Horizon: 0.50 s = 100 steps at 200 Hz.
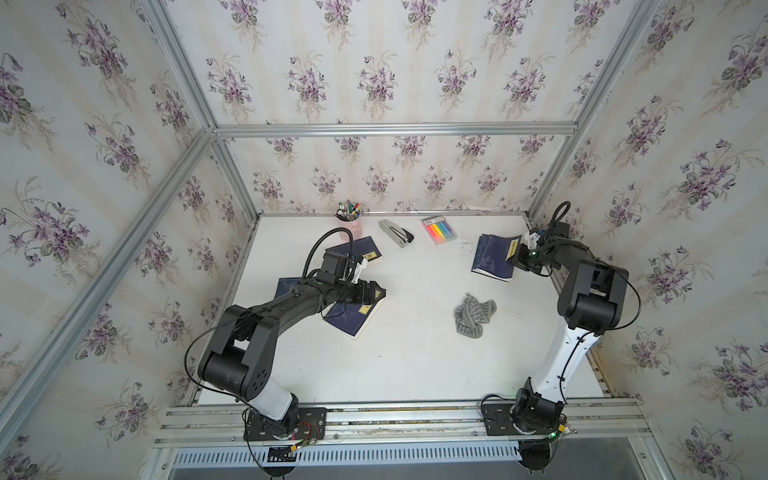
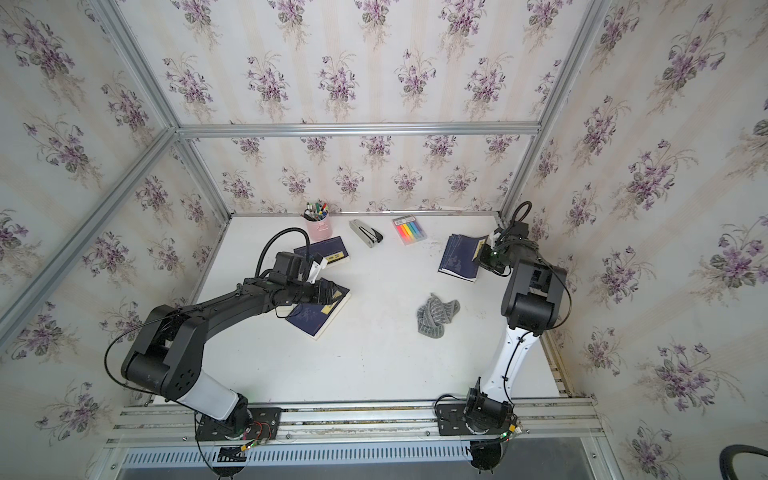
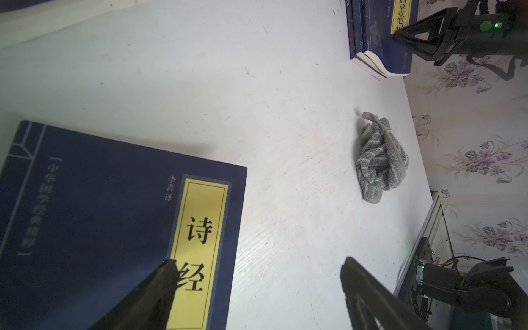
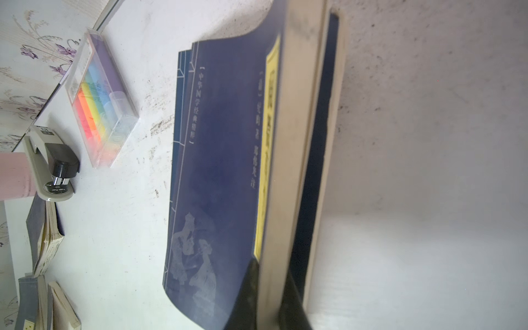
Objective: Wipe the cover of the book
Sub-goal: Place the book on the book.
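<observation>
Surveying the table [image 1: 415,357]: white and scuffed; books lie at both sides, the cloth between them, nearer the right arm.
Right pile [image 1: 492,262]: blue paperbacks fanned at the far right, just in front of the right arm.
Top book [image 4: 223,171]: uppermost on that pile, with a yellow title strip along the side facing the claw. Expect it to be light and bendy; its cover edge shows a wave. A smooth cover will likely skid under a wipe, so you want it pinned at one edge with the face left free.
Left book [image 1: 353,318]: same kind, flat on the table at the left side, partly under the left arm. Which book the task means, you cannot tell from here.
Cloth [image 1: 473,313]: grey, ribbed, crumpled in a heap, touching neither book. Soft and light, it should give no resistance. Take it by the highest fold, from above, and expect it to hang loose.
Right claw [image 4: 270,268]: pressed nearly together, pinching the page edge of the top book near one corner.
Left claw [image 3: 257,264]: spread wide, holding nothing. One finger [image 3: 160,285] shows over the left book's title strip, the other over bare table; neither touches the cover. It is the free claw, so the cloth pick probably falls to it.
</observation>
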Motion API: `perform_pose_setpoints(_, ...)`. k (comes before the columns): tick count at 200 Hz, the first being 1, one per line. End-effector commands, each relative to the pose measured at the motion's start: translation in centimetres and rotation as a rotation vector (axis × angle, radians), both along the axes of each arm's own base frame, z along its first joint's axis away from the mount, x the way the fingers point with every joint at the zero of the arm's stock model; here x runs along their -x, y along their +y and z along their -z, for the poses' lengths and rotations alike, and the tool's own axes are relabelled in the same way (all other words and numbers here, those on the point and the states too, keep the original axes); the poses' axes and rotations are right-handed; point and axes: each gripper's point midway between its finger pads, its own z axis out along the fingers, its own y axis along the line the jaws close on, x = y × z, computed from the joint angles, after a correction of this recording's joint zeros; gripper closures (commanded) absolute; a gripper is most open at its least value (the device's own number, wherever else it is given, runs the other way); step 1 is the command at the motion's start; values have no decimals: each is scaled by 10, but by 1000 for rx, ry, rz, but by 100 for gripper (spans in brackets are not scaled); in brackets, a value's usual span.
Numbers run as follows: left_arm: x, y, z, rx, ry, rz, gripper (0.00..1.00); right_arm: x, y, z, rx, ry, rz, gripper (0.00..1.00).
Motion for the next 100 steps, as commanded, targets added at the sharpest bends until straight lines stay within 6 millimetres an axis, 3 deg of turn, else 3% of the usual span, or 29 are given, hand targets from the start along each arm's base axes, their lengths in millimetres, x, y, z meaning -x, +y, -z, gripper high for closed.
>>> perform_pose_setpoints(1, -5, -1, -3, 11, -22, 2, 10, 0, -10, 7, 55, 22, 11, 100)
perform_pose_setpoints(100, -6, 0, 0, 14, -13, -1, 10, 3, -8, 11, 56, 36, -11, 100)
